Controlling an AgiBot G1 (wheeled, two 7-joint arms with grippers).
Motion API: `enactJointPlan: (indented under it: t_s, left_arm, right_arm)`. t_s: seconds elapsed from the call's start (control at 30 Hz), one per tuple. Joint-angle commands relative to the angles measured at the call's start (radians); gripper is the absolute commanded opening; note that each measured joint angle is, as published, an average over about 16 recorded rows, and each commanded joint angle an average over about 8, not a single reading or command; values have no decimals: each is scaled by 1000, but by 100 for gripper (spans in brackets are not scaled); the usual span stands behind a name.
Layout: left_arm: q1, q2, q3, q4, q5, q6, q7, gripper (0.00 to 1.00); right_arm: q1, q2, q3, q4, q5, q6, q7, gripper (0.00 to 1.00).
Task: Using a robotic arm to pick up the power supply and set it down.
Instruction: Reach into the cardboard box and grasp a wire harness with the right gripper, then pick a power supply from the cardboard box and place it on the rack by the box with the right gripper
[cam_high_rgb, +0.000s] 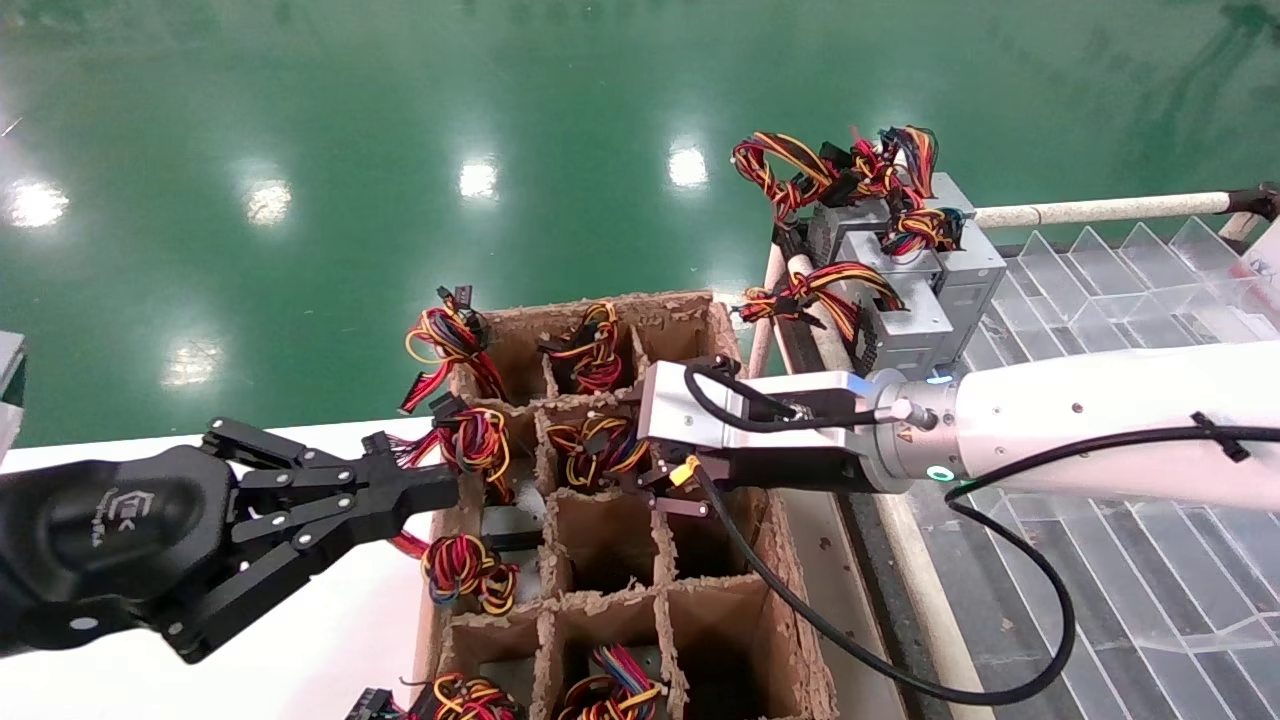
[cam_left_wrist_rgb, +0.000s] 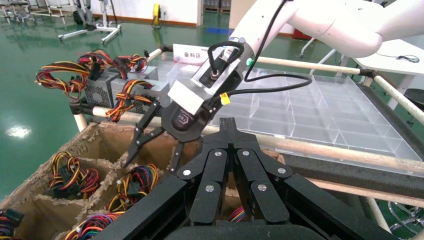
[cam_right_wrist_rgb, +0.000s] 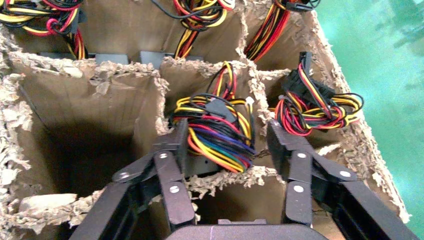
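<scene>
Right gripper (cam_right_wrist_rgb: 227, 150) open, straddling power supply (cam_right_wrist_rgb: 220, 132) wire bundle in cardboard cell. Likely heavy, rigid casing, wires floppy; grip wire bundle. Left gripper (cam_high_rgb: 400, 490) closed, idle beside box.

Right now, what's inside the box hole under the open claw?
Under the right claw, a cardboard box cell holds a colourful wire bundle. The power supply beneath is hidden by those wires.

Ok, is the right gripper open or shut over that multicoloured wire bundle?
Open. The right gripper has its fingers spread to either side of the power supply's wire bundle, inside the cardboard compartment, not yet clamped.
</scene>
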Motion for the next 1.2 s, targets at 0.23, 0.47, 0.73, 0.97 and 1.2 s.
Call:
enactJointPlan:
  t_s: [0.23, 0.47, 0.73, 0.97, 1.2]
  left_arm:
    - [0, 0, 0, 0, 0, 0, 0, 0]
    - [0, 0, 0, 0, 0, 0, 0, 0]
    - [0, 0, 0, 0, 0, 0, 0, 0]
    - [0, 0, 0, 0, 0, 0, 0, 0]
    - [0, 0, 0, 0, 0, 0, 0, 0]
  right_arm:
    - [-6, 1, -2, -8, 5, -6, -1, 0]
    - [-8, 5, 2, -16, 17, -9, -9, 0]
    - [-8, 22, 29, -11, 61, -4, -25, 0]
    - [-22, 75, 114, 23, 207, -5, -68, 0]
    - [4, 153, 209, 78, 329, -18, -138, 0]
